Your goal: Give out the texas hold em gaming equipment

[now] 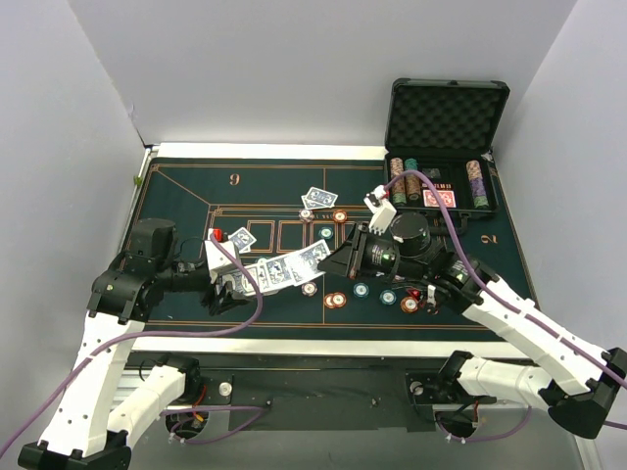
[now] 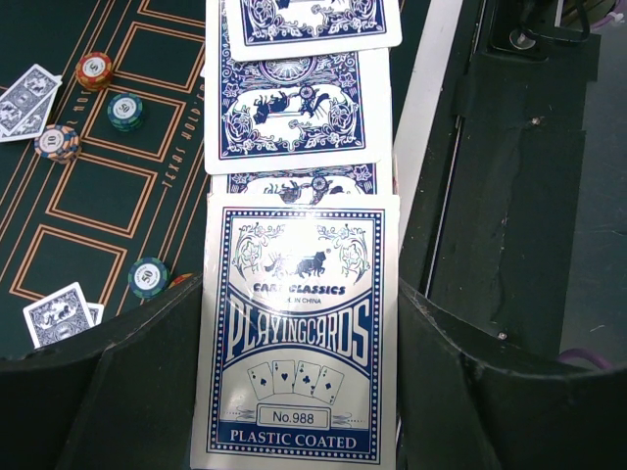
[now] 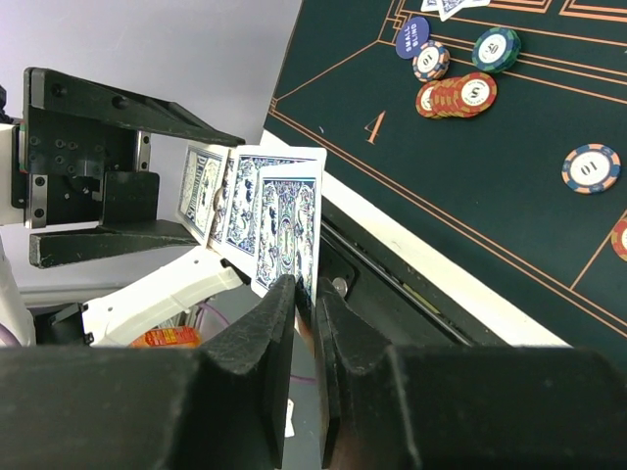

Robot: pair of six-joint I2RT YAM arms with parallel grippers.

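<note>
Right wrist view puts it plainest: the right gripper (image 3: pixel 307 294) has its jaws pinched almost together on the bottom edge of the end card (image 3: pixel 291 220), mid-frame, the outermost of a fan of blue-backed cards (image 3: pixel 245 201). The other end of that fan sits in the left gripper (image 2: pixel 299 294), clamped tight on it, with the label card (image 2: pixel 299 362) on top filling the lower centre of the left wrist view. Seen from above, the fan is held up off the surface at the lower left of the green felt (image 1: pixel 186 211), bridging the two arms. Poker chips (image 1: pixel 336 300) lie loose along the lower middle of the felt, a few dealt cards (image 1: pixel 318 197) sit towards the upper middle, and more chips are racked in the black case (image 1: pixel 446 117) at upper right.

To my eye the step in hand is dealing, taking one card off the fan. Next the right arm should draw it out flat along its own plane, with the left holding firm so the neighbours don't drag along, then carry it to a spot on the felt. I can't tell whether only one card is pinched
</note>
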